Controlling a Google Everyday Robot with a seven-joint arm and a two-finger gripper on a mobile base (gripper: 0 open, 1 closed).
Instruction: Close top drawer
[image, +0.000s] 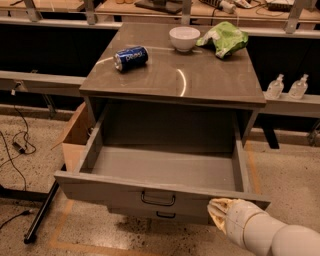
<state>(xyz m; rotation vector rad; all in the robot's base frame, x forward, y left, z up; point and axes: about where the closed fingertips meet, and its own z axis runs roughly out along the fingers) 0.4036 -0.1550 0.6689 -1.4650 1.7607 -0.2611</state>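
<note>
The top drawer (125, 191) is a wide, deep grey box pulled far out of the grey cabinet (175, 75), empty inside, with a flat front panel and a small black bar handle (158, 199). A second, shallower drawer front with its own handle (165, 215) peeks out just below it. My gripper (220, 212) sits at the lower right, its pale tip right at the right end of the top drawer's front panel, with the white arm trailing off to the bottom right corner.
On the cabinet top lie a blue soda can (131, 57), a white bowl (184, 38) and a green chip bag (224, 38). A cardboard box (75, 137) stands left of the drawer. Cables and a black bar (42, 212) lie on the floor at left. Two bottles (286, 87) stand at right.
</note>
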